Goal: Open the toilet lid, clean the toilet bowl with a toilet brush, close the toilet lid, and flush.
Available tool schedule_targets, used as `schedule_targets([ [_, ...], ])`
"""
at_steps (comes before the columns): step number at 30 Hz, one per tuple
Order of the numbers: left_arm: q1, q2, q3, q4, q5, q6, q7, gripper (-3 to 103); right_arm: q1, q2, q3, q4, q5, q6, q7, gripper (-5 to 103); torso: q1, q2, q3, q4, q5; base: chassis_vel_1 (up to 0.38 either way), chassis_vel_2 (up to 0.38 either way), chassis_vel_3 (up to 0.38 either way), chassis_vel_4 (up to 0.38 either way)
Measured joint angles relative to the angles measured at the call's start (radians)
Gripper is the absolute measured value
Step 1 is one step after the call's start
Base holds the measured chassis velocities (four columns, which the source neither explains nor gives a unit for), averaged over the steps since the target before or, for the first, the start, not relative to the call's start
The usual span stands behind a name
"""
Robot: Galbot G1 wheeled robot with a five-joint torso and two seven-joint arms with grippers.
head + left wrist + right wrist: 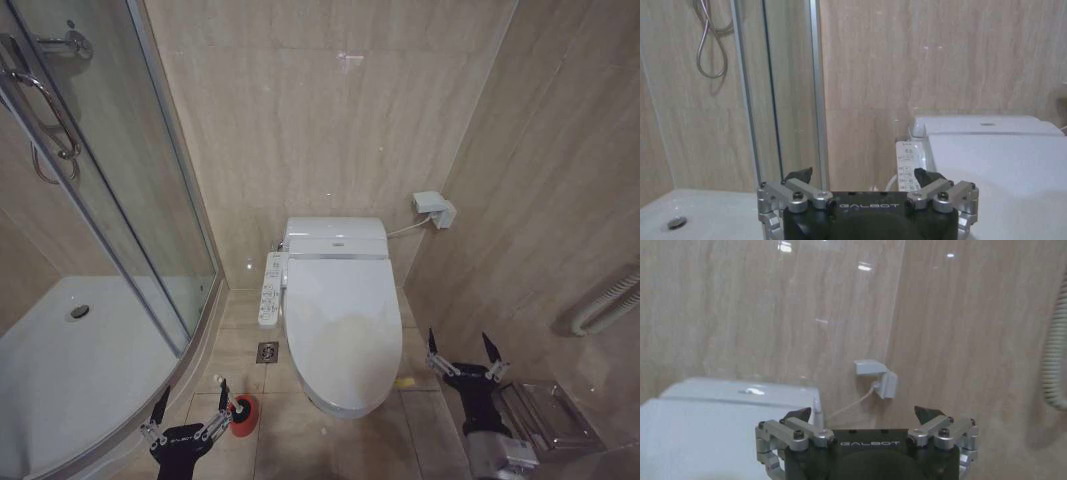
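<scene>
The white toilet lid lies shut over the toilet bowl, which is hidden beneath it; the lid also shows in the left wrist view and the right wrist view. A side control panel sits on the toilet's left. The toilet brush's red round holder stands on the floor left of the bowl's front, partly behind my left gripper, which is open and empty. My right gripper hangs open and empty to the right of the toilet, near the wall.
A glass shower enclosure with a white tray fills the left. A floor drain lies beside the toilet. A white wall socket box and a glass shelf are on the right wall.
</scene>
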Motion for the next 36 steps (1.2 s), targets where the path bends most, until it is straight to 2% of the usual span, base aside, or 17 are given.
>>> schedule_targets([
  [4, 0.0, 0.0, 0.0, 0.0, 0.0, 0.0, 0.0, 99, -0.043, 0.01, 0.003, 0.036, -0.007, -0.011, -0.02, 100, 0.0, 0.0, 0.0, -0.0001, -0.0001, 0.0, 0.0, 0.0, 0.0],
  [7, 0.0, 0.0, 0.0, 0.0, 0.0, 0.0, 0.0, 99, -0.071, 0.0, -0.002, 0.055, 0.045, -0.042, -0.043, 100, 0.0, 0.0, 0.0, 0.0002, -0.0001, 0.0, 0.0, 0.0, 0.0],
  [14, 0.0, 0.0, 0.0, 0.0, 0.0, 0.0, 0.0, 99, -0.085, 0.006, 0.028, 0.094, 0.054, -0.068, -0.096, 100, 0.0, 0.0, 0.0, 0.0002, 0.0001, 0.0, 0.0, 0.0, 0.0],
  [25, 0.0, 0.0, 0.0, 0.0, 0.0, 0.0, 0.0, 99, -0.117, 0.031, 0.101, 0.294, 0.095, -0.238, -0.119, 100, 0.0, 0.0, 0.0, 0.0002, -0.0003, 0.0, 0.0, 0.0, 0.0],
  [30, 0.0, 0.0, 0.0, 0.0, 0.0, 0.0, 0.0, 99, -0.125, 0.042, 0.114, 0.299, 0.107, -0.247, -0.129, 100, 0.0, 0.0, 0.0, 0.0, 0.0, 0.0, 0.0, 0.0, 0.0],
  [33, 0.0, 0.0, 0.0, 0.0, 0.0, 0.0, 0.0, 99, -0.098, 0.051, 0.141, 0.287, 0.108, -0.195, -0.157, 100, 0.0, 0.0, 0.0, 0.0001, 0.0, 0.0, 0.0, 0.0, 0.0],
  [36, 0.0, 0.0, 0.0, 0.0, 0.0, 0.0, 0.0, 99, -0.073, 0.046, 0.178, 0.266, 0.124, -0.189, -0.167, 100, 0.0, 0.0, 0.0, 0.0003, 0.0001, 0.0, 0.0, 0.0, 0.0],
])
